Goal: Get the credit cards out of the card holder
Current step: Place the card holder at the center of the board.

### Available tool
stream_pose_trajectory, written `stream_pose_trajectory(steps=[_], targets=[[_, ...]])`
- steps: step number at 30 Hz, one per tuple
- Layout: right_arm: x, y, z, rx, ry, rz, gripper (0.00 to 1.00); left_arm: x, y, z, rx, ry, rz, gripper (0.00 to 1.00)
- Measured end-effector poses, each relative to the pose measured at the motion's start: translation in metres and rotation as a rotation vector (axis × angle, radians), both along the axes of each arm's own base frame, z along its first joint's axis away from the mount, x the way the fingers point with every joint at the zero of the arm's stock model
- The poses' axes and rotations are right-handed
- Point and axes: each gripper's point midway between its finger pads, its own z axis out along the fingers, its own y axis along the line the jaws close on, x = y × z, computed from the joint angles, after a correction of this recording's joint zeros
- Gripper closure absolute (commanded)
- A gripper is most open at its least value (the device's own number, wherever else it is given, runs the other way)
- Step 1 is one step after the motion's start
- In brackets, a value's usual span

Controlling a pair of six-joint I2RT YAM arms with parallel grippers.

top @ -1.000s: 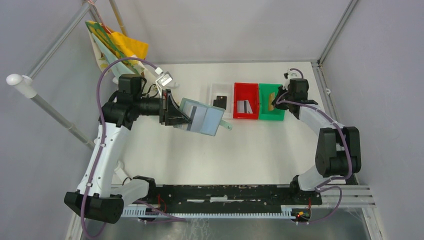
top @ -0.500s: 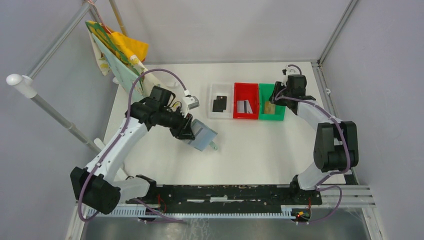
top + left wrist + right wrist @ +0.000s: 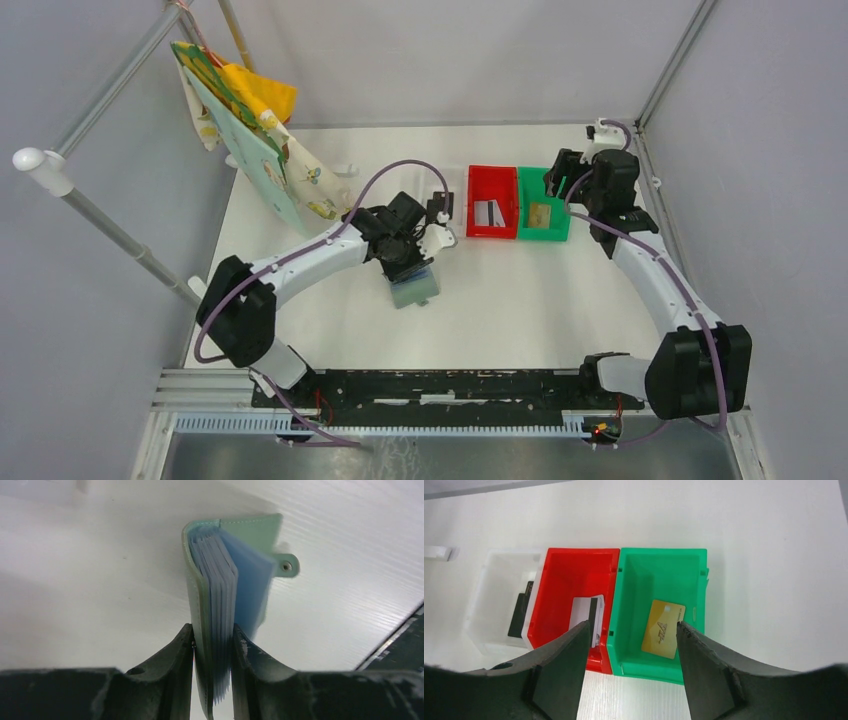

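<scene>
We see the left gripper [image 3: 212, 636] clamped on the grey-green card holder [image 3: 247, 535], over the table [image 3: 530, 300]. The right gripper [image 3: 633, 626] hangs wide open above three bins: black card [image 3: 519, 614] in white bin [image 3: 479, 595], silvery card [image 3: 583, 612] in red bin [image 3: 574, 575], gold card [image 3: 663, 628] in green bin [image 3: 644, 575].

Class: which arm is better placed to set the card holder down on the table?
Left, most likely: the left gripper clamps the card holder, while the right gripper hangs open over the green bin.
</scene>
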Motion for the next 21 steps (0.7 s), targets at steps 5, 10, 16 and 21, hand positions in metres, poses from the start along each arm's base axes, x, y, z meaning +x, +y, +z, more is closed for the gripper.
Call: stream_pose_trajectory(steps=[5,10,16,21], targets=[[-0.02,-0.003,-0.022,-0.011,0.038,-0.008,0.24,0.022,0.006,-0.026,0.163,-0.172,-0.039,0.86],[-0.033,-0.005,-0.05,-0.018,0.108,-0.01,0.12,0.027,0.011,-0.041,0.295,-0.33,-0.119,0.45],[-0.038,-0.005,-0.054,-0.016,0.116,-0.012,0.02,0.024,0.01,-0.044,0.305,-0.33,-0.143,0.11],[-0.047,-0.009,-0.056,-0.021,0.081,-0.031,0.02,-0.001,-0.015,-0.018,0.099,-0.187,-0.171,0.07]])
